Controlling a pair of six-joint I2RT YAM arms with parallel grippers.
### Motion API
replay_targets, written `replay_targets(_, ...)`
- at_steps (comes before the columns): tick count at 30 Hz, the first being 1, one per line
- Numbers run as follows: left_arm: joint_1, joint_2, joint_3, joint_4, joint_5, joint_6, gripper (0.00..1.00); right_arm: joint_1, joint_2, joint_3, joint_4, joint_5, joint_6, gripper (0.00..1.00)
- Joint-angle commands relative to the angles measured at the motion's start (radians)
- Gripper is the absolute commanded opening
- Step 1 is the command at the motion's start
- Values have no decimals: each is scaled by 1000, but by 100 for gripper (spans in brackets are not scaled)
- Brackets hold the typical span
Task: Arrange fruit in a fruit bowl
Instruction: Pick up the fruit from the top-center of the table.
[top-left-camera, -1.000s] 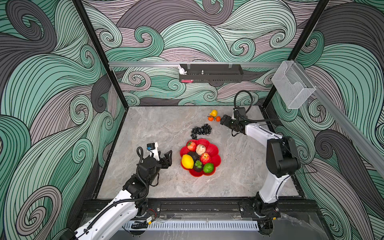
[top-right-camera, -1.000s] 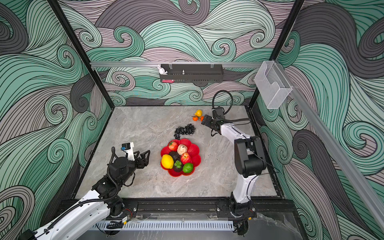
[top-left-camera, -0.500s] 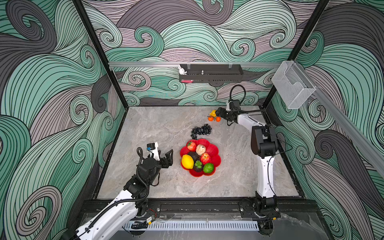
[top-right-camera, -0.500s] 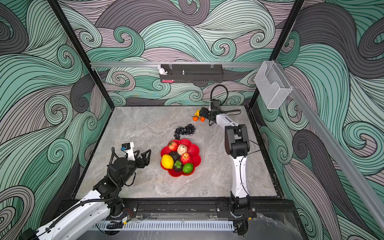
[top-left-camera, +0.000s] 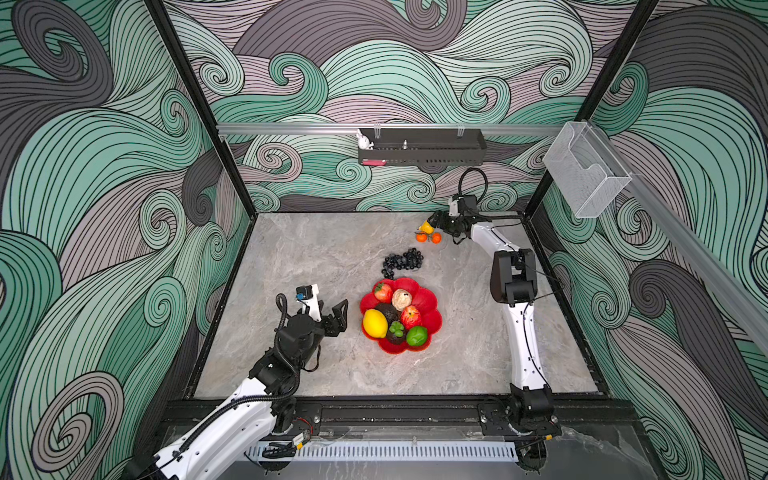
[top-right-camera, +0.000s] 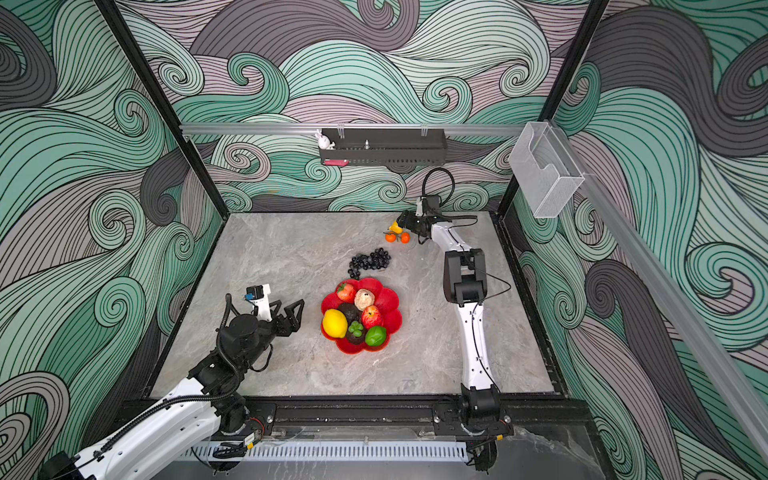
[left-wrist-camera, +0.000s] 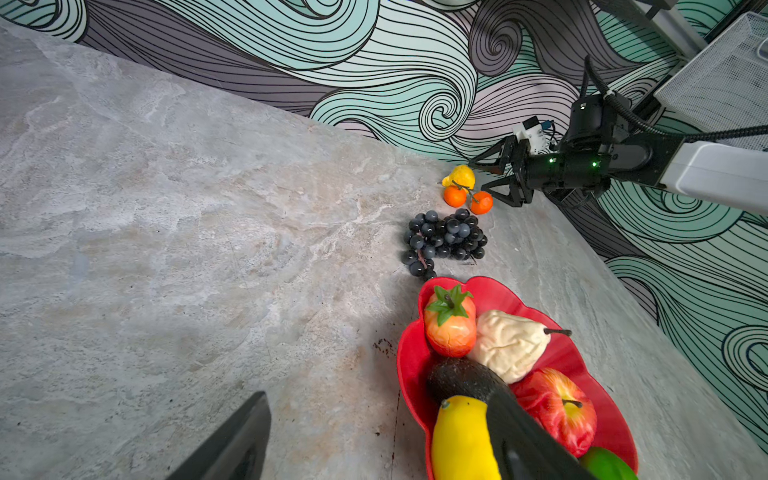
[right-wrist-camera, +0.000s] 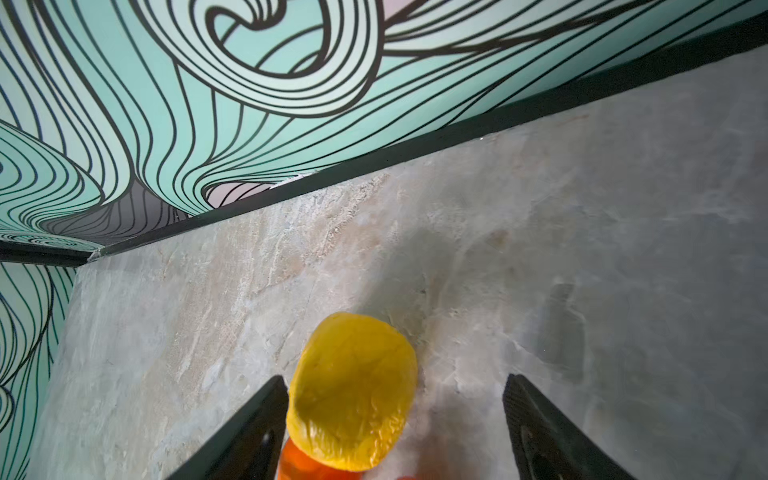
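The fruit bowl is sitting mid-frame on the table, carrying a large lemon, a pear and a lime. The grape bunch is lying just above it. Tangerines and a small lemon are lying further upper right. The right end effector is straddling that small lemon with its jaws apart. The left end effector is hovering left of the bowl, jaws apart and empty.

Walls printed with swirling teal, grey and mauve waves enclose a grey marble-look tabletop, with black posts at the corners. An aluminium rail on the back wall carries a black perforated tray; a silver-white wire-mesh bin hangs on a side wall.
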Motion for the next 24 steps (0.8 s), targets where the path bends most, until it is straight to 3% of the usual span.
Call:
replay_targets(1, 8, 5, 21, 20, 6, 12, 83, 0, 27, 63, -60, -57, -11, 82)
replay_targets(24, 8, -4, 16, 20, 1, 10, 83, 34, 165, 278, -232, -66, -23, 81)
